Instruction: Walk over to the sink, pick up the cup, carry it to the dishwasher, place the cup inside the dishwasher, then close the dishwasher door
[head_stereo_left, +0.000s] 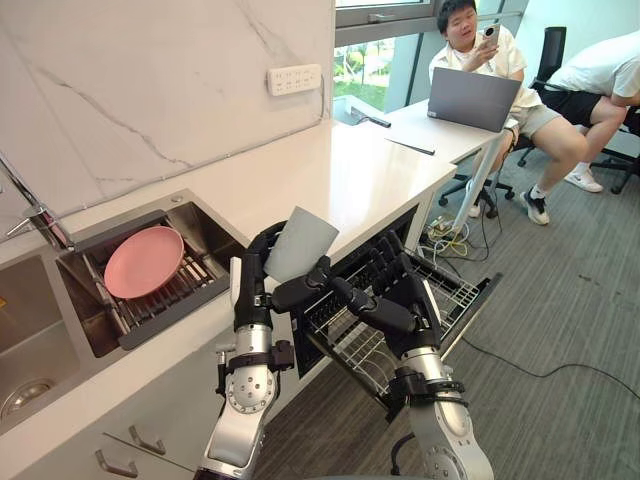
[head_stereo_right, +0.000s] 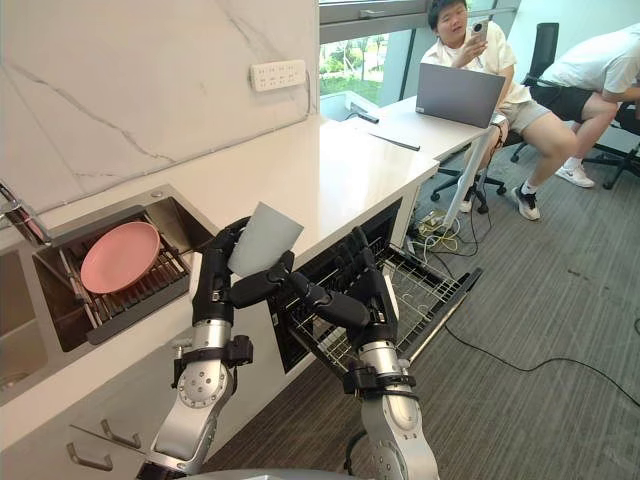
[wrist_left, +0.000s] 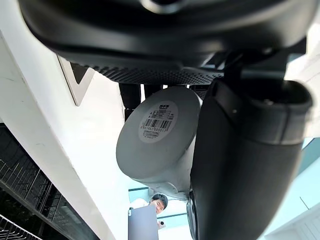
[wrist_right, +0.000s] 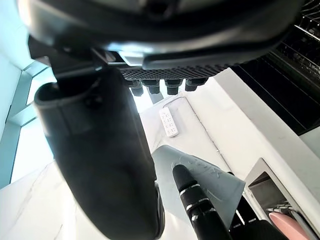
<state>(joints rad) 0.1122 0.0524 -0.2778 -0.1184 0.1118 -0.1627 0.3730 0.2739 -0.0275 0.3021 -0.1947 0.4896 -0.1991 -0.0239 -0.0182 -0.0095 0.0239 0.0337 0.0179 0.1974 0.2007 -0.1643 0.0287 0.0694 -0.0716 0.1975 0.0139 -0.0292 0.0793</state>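
White countertop (head_stereo_left: 370, 180) backs the work area; the left hand (head_stereo_left: 255, 285) is closed around the grey cup (head_stereo_left: 300, 243), holding it tilted above the counter edge. The right hand (head_stereo_left: 410, 300) hovers with straight fingers just beside it, over the pulled-out dishwasher rack (head_stereo_left: 452, 293). Bring the right hand in to take the cup, and release the left hand only once the right has closed on it.

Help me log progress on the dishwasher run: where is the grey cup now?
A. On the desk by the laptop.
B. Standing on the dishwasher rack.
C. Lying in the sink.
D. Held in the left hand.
D: the left hand has its fingers curled round the cup, held up at the counter edge, not yet on the dishwasher rack.
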